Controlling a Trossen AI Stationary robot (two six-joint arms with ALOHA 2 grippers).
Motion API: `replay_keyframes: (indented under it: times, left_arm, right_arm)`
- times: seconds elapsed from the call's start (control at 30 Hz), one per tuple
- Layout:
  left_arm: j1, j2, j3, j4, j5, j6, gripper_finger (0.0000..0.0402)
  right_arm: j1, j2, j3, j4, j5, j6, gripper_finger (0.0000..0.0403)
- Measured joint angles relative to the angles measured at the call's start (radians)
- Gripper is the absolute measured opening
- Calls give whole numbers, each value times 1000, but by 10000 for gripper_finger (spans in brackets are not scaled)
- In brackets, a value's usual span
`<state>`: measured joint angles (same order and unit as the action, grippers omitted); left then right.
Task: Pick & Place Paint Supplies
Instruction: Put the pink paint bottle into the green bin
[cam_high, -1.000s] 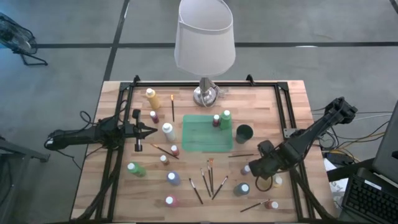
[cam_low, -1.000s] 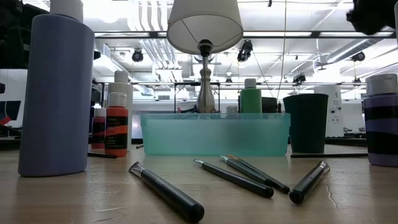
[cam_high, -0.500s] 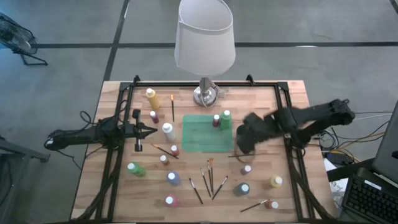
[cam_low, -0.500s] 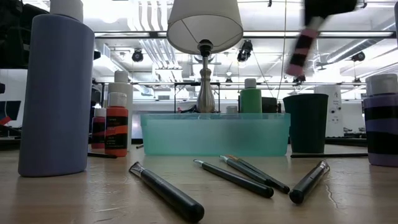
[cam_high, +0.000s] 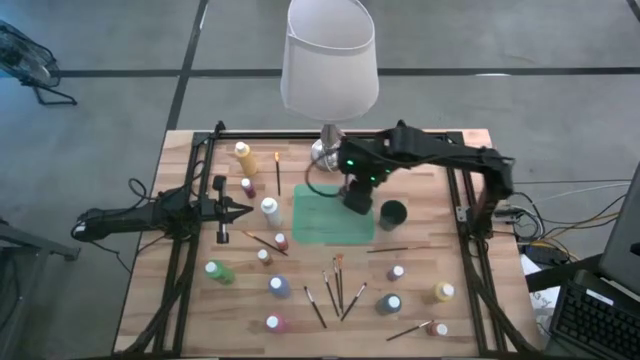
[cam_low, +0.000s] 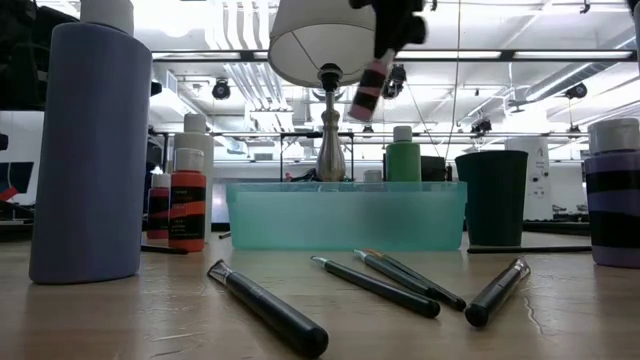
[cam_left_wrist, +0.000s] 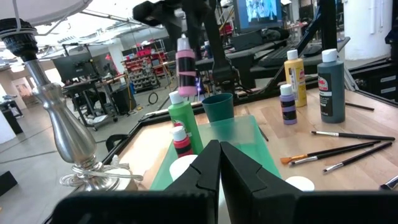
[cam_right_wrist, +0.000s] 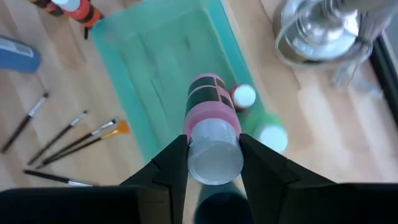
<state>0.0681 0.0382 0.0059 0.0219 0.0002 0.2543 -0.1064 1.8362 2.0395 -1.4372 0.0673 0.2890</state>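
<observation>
While the left gripper sits pressed together near the table's left edge, the right gripper pinches a pink paint bottle, holding it in the air over the green tray's right end, by two bottles standing there.
</observation>
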Motion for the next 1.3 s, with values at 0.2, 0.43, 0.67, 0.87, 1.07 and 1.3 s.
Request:
replay_keyframes:
  times: [0.2, 0.43, 0.67, 0.87, 1.07, 1.3]
  left_arm:
    - [0, 0, 0, 0, 0, 0, 16]
    - [0, 0, 0, 0, 0, 0, 16]
    - [0, 0, 0, 0, 0, 0, 16]
    - [0, 0, 0, 0, 0, 0, 16]
    - [0, 0, 0, 0, 0, 0, 16]
    - [0, 0, 0, 0, 0, 0, 16]
  right_arm:
    - [-6, 178, 238, -109, -1, -131, 114]
    - [-18, 294, 307, -133, -40, -208, 114]
    - [-36, 358, 305, -110, -43, -252, 114]
    - [-57, 403, 305, -96, -38, -248, 114]
    - [-55, 450, 306, -87, -39, -271, 114]
    - [-81, 479, 302, -74, -39, -293, 114]
